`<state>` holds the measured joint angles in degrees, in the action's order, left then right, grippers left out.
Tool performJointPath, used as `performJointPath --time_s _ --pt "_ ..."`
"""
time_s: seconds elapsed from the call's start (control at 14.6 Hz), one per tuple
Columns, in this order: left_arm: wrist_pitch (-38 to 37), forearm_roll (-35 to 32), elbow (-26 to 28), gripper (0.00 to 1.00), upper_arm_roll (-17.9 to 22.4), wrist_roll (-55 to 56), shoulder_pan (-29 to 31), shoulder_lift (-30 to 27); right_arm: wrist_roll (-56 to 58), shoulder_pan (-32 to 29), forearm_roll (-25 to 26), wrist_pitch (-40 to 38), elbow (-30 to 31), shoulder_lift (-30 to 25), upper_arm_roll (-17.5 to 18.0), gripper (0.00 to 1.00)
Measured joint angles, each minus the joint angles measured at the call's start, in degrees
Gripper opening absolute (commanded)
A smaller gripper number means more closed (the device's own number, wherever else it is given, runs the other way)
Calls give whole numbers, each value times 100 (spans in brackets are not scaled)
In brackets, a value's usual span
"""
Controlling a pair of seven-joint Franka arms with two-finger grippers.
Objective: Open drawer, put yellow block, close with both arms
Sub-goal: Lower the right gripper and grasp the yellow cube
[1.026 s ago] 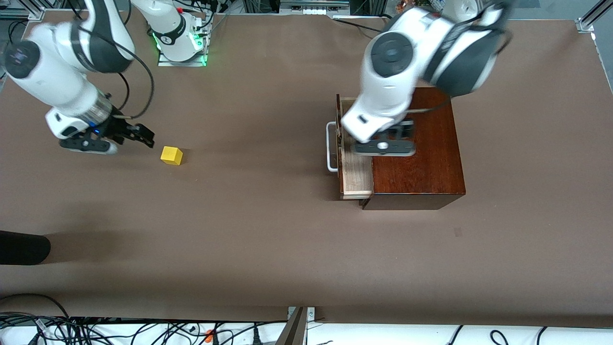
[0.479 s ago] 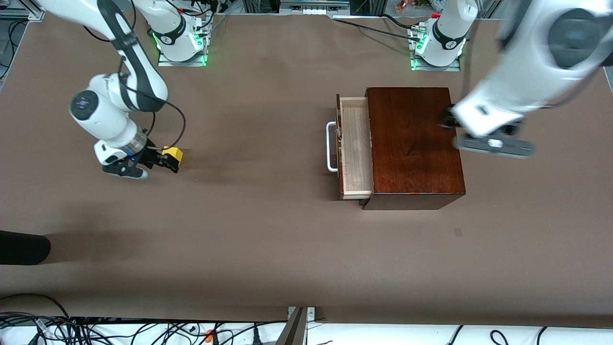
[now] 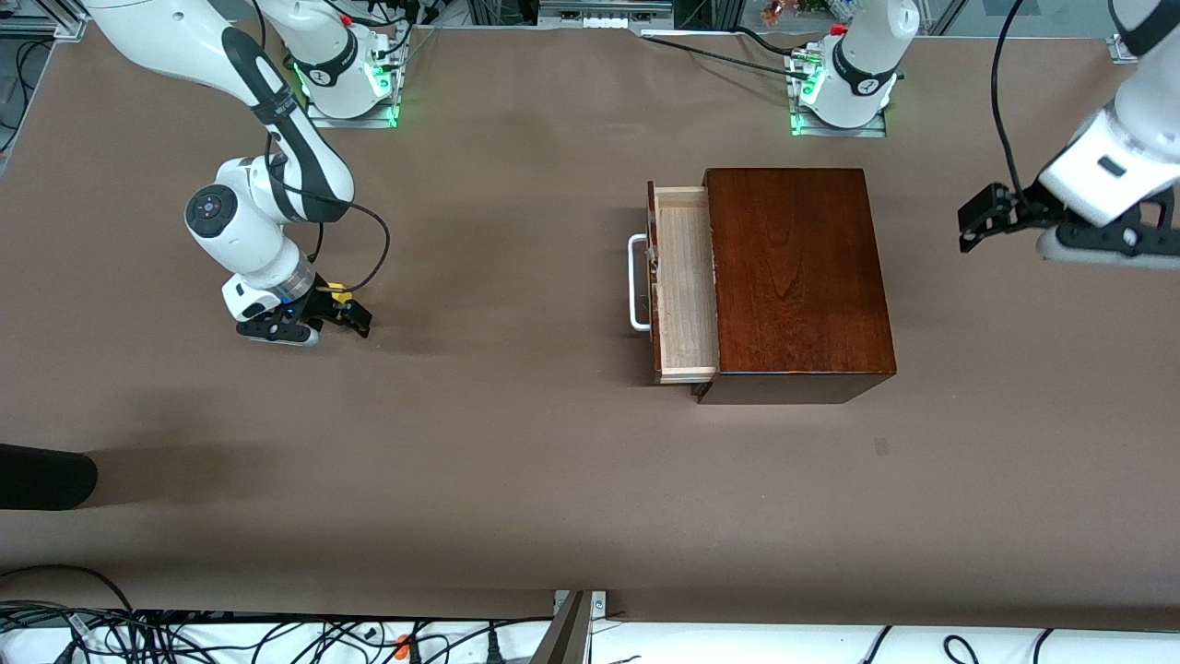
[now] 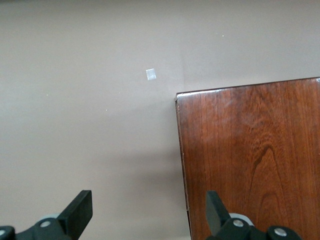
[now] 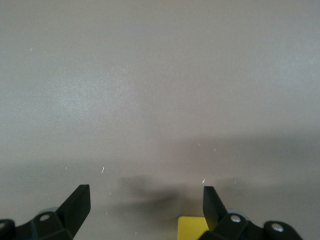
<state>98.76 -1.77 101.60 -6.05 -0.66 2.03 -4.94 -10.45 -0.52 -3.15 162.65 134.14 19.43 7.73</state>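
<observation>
Right gripper (image 3: 348, 316) is low over the table (image 3: 516, 461) toward the right arm's end, fingers spread w/ the block (image 3: 337, 297) between them; not clenched. In the right wrist view the block (image 5: 192, 228) sits just beside 1 finger (image 5: 212, 205), the other finger well apart from it. Only a sliver of yellow shows in the front view.

Left gripper (image 3: 986, 214) hangs over bare table at the left arm's end, off the box (image 3: 793, 277), fingers (image 4: 80, 212) wide apart, holding nothing.

Drawer (image 3: 684, 286) is partly pulled out of the box, pale tray showing, nothing seen in it. Handle (image 3: 636, 281) faces the right arm's end. Block & drawer are well apart.
</observation>
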Motion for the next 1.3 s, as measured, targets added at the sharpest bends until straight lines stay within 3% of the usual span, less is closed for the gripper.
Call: performJointPath --time_s 0.21,0.62,1.03,1.09,1.3 --pt "-336 0 136 100 13 -39 39 -211 573 -7 0 -222 -8 -59 -209 100" --pt "-753 0 -517 100 -136 -91 20 118 723 -7 0 -1442 -16 -240 -296 100" --pt "-792 0 -607 100 -172 -91 37 198 723 -6 1 -1584 0 -178 -296 98" --pt "-794 0 -607 100 -163 -91 39 199 723 -6 1 -1556 -2 -133 -296 88" --pt "-795 1 -607 100 -167 -93 33 202 731 -5 19 -1476 -11 1 -296 25"
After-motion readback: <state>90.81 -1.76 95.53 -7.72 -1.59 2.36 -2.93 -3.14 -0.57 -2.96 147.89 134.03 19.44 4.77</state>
